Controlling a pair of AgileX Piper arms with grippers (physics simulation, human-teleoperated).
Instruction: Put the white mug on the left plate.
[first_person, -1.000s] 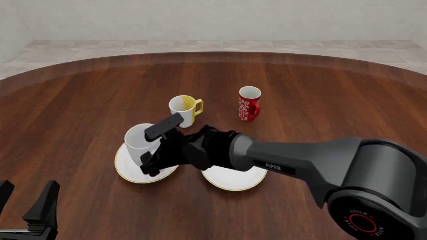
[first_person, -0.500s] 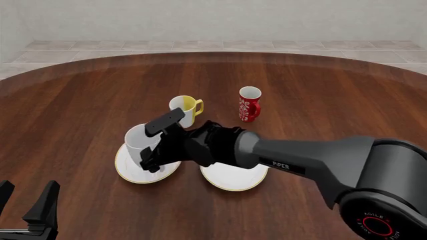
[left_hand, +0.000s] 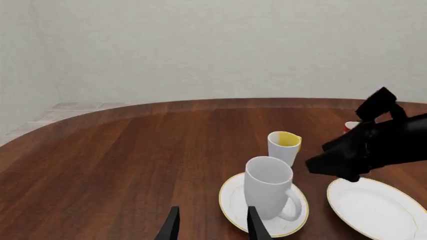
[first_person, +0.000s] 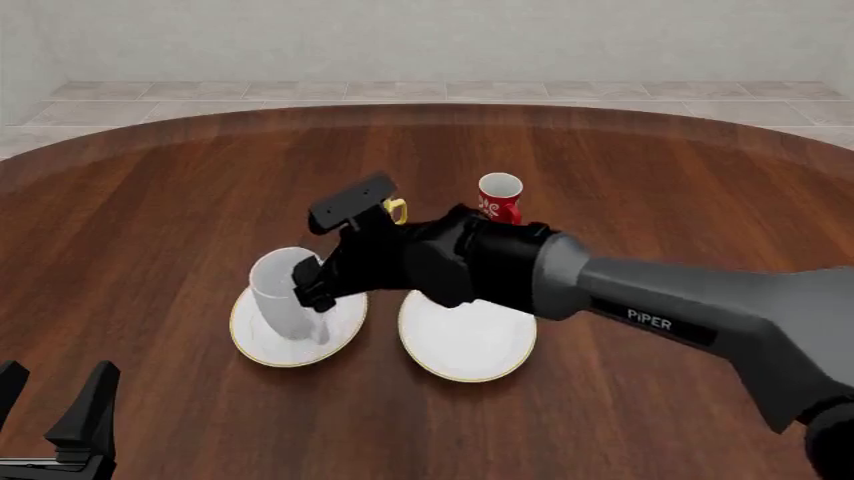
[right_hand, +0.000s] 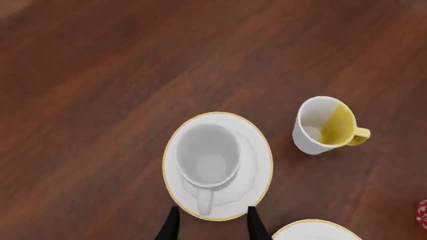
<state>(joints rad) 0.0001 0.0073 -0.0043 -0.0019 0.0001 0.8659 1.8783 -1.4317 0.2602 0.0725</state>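
Observation:
The white mug (first_person: 280, 295) stands upright on the left plate (first_person: 260, 345), its handle toward the near side. My right gripper (first_person: 315, 288) is open and empty, raised just above and to the right of the mug. In the right wrist view I look straight down on the mug (right_hand: 208, 155) and the left plate (right_hand: 257, 155); my right gripper (right_hand: 210, 225) has its fingers apart, one each side of the handle, above it. The left wrist view shows the mug (left_hand: 267, 187) on the plate (left_hand: 232, 197). My left gripper (first_person: 60, 425) is open at the near left table edge.
The right plate (first_person: 467, 345) lies bare beside the left one. A white mug with a yellow handle (first_person: 396, 210) stands behind, mostly hidden by my right arm; it is plain in the right wrist view (right_hand: 323, 125). A red patterned mug (first_person: 499, 195) stands farther back right.
My right gripper has let go of the white mug and lifted up and back to the right. The mug stays standing on the left plate. The left arm has not moved.

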